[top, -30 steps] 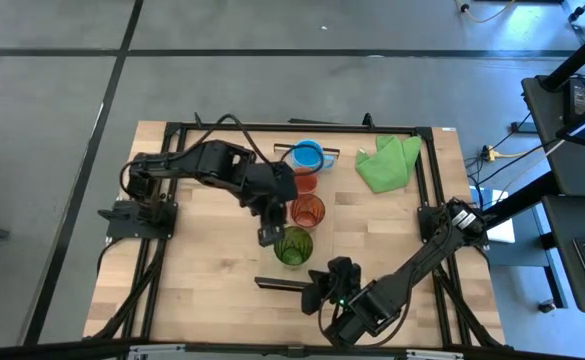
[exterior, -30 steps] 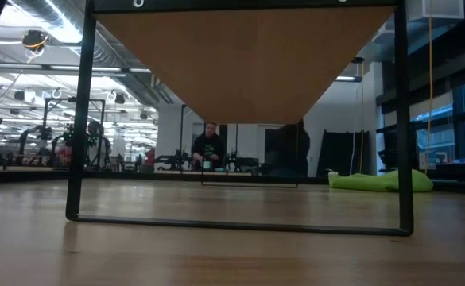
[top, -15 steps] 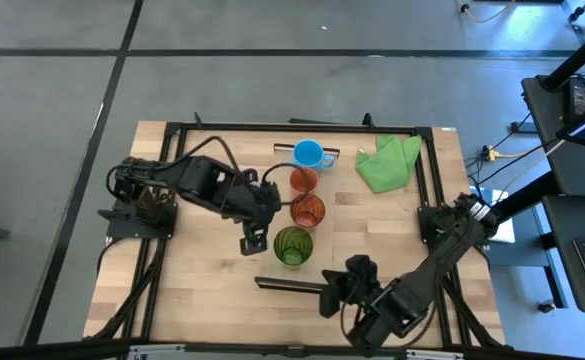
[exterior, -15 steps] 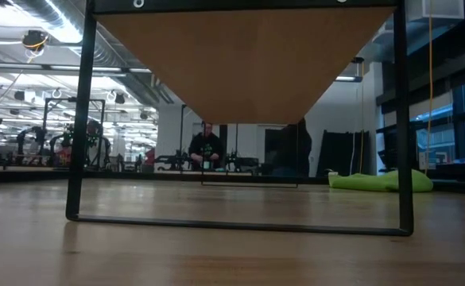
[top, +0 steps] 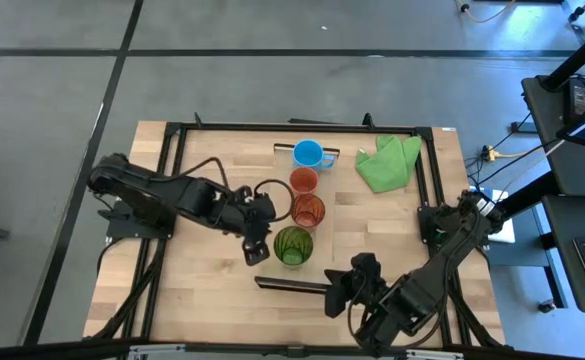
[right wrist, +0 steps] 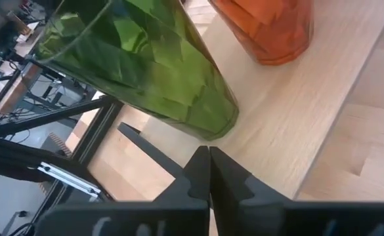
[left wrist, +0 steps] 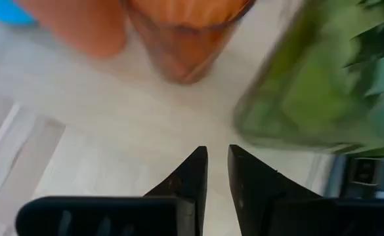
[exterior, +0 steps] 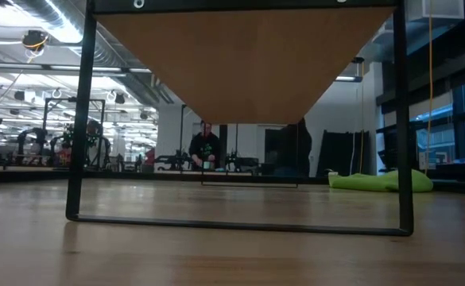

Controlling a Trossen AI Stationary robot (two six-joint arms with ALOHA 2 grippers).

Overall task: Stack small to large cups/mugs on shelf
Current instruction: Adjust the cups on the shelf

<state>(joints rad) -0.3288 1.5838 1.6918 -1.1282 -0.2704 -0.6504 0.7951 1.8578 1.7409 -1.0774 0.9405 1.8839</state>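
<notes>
1. Grey concrete floor all round a pale wooden tabletop (top: 212, 290) in a black metal frame; the low view looks under the long narrow light-wood shelf (exterior: 244, 56) with dark metal brackets into a big hall, with a person far back behind the table.
2. Left arm reaches in from the tabletop's left edge. The left gripper (top: 253, 247) hovers just left of the taller olive-green tumbler (top: 293, 244), apart from it. Fingers (left wrist: 190, 177) nearly together with a thin gap, nothing between them.
3. All four vessels stand in a line on the shelf, going away from the olive-green tumbler toward the far end: translucent red tumbler (top: 308, 211) right next to it, then small red cup (top: 303, 180), then light blue handled mug (top: 310, 154) at the far end.
4. Left wrist view: olive-green tumbler (left wrist: 323, 92) and red tumbler (left wrist: 182, 33) close ahead of the fingertips, both upright.
5. Right arm comes in from the tabletop's right edge. The right gripper (top: 332, 291) is at the near end of the shelf, just beyond the olive-green tumbler, not touching it. Fingers (right wrist: 195, 174) pressed together, empty.
6. Bright green crumpled cloth (top: 387, 162) lies right of the blue mug, off the shelf, on the tabletop.
</notes>
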